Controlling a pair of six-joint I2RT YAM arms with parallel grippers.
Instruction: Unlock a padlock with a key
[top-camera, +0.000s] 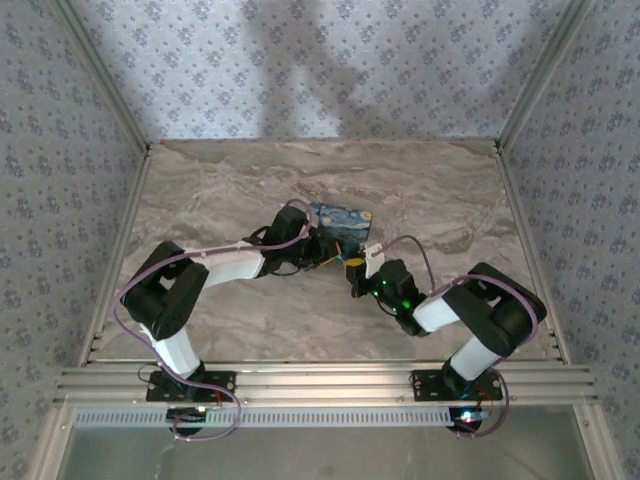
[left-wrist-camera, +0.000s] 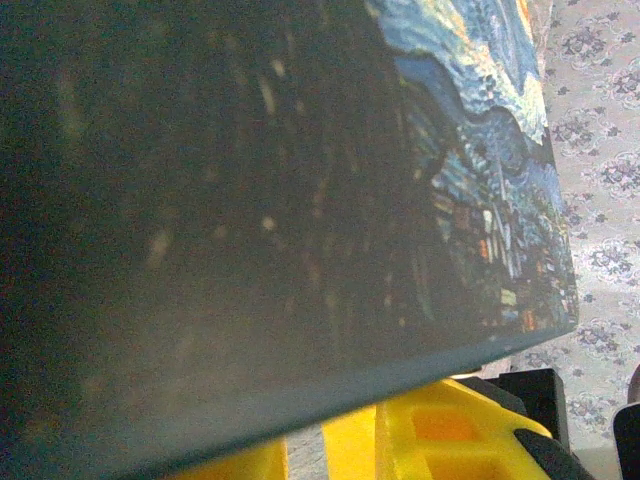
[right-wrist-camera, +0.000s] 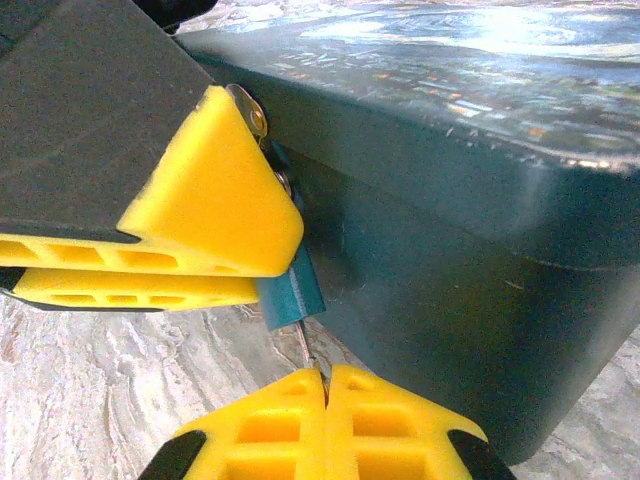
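Right claw (right-wrist-camera: 322, 385), clenched on a thin metal key (right-wrist-camera: 305, 345), aims it upward at the tiny teal padlock (right-wrist-camera: 256, 112) just above, half-hidden behind the left claw (right-wrist-camera: 275, 268), whose grip I cannot tell.

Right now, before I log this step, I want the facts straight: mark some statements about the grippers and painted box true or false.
The right gripper is shut on a thin metal shaft. True.
The painted box sits in the far left corner of the table. False: it sits near the table's middle.
The left gripper is close against the box's side. True.
The two grippers are far apart. False: they nearly meet beside the box.
The box's top is plain white. False: it bears a swirling blue night sky.
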